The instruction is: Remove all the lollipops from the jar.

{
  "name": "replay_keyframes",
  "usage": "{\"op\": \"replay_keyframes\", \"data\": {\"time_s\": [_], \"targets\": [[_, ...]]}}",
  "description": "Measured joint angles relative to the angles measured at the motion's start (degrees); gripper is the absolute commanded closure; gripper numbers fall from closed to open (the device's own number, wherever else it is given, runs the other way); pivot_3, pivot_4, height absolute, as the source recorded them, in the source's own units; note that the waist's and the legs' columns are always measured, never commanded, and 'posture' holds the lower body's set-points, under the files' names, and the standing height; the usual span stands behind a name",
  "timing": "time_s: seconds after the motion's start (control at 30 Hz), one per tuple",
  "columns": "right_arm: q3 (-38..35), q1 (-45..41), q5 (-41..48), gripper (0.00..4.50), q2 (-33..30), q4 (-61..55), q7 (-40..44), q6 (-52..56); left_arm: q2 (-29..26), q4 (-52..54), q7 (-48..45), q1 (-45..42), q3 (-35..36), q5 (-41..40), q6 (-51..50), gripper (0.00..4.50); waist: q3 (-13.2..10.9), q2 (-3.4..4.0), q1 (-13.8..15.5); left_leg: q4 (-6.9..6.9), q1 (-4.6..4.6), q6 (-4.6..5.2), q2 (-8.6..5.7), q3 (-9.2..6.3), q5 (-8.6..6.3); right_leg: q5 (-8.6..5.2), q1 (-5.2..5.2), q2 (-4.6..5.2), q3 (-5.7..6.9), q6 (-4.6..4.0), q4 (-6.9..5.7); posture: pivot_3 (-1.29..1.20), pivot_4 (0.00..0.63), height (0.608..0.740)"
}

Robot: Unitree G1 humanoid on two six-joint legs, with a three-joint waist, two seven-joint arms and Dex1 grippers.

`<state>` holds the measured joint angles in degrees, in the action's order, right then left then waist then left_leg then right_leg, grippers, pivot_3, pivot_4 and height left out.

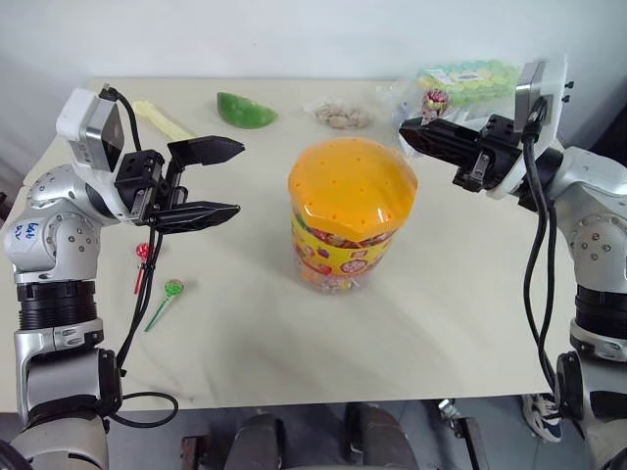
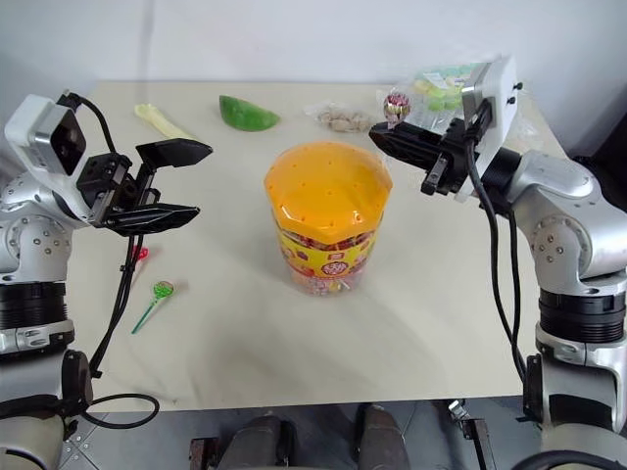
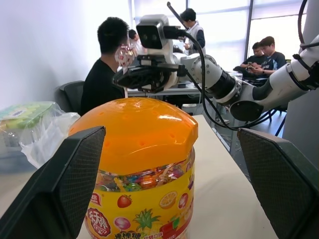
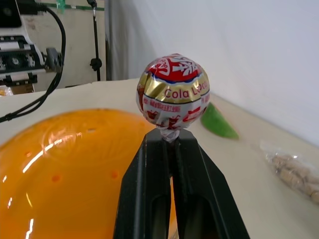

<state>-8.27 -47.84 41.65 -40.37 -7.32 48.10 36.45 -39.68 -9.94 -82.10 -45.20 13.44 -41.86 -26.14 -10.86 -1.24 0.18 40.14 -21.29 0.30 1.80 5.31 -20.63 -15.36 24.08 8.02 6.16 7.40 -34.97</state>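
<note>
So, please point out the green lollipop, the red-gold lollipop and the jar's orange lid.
green lollipop (image 1: 173,288), left eye view, on its round head.
red-gold lollipop (image 4: 173,89), right wrist view, on its wrapped head.
orange lid (image 1: 353,186), left eye view, on the middle of its top.

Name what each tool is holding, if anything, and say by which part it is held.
The right tool grips the red-gold lollipop by its stick, just under the wrapped head. The left tool is open and holds nothing.

A cream table (image 1: 294,343) stands against a plain white wall (image 1: 294,34); behind, people (image 3: 107,69) sit by bright windows (image 3: 224,25).
</note>
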Motion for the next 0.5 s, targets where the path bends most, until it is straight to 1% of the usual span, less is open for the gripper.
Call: {"op": "replay_keyframes", "data": {"time_s": [0.27,0.43,0.47,0.5], "targets": [[-4.79,-7.53,0.45,4.44,-2.98,2.28,-3.53,2.49,-1.74,-3.86,-3.15,-1.43,-1.04,0.97,0.42,0.00,0.00,0.00,-0.32,-0.06,-0.06,0.00,0.00,0.03,0.00,0.00,0.11,0.00,-0.01,0.00,0.01,0.00,0.150,0.740],[-5.81,-6.63,-1.43,4.44,-13.39,4.69,-5.76,10.31,-3.29,-4.62,-3.79,-1.69,-1.08,1.40,0.10,0.00,0.00,0.00,-0.17,-0.06,-0.26,0.01,-0.02,0.05,0.00,0.00,0.31,0.02,-0.03,0.00,0.01,0.00,0.150,0.740],[-5.47,-3.92,-1.54,4.44,-17.56,4.41,-4.87,13.24,-3.43,-4.53,-3.80,-1.74,-1.14,1.40,-0.34,0.00,0.00,0.00,0.02,-0.12,-0.29,0.01,-0.02,0.04,0.00,0.00,0.33,0.02,-0.01,-0.01,0.03,0.00,0.150,0.740],[-5.43,-1.38,-2.11,4.44,-20.01,4.82,-4.34,15.54,-4.11,-4.71,-3.80,-1.54,-1.01,1.41,-0.65,0.00,0.00,-0.01,0.01,-0.10,-0.28,0.01,0.00,0.03,0.00,-0.01,0.33,0.00,0.00,-0.02,0.02,0.00,0.150,0.740]]}}
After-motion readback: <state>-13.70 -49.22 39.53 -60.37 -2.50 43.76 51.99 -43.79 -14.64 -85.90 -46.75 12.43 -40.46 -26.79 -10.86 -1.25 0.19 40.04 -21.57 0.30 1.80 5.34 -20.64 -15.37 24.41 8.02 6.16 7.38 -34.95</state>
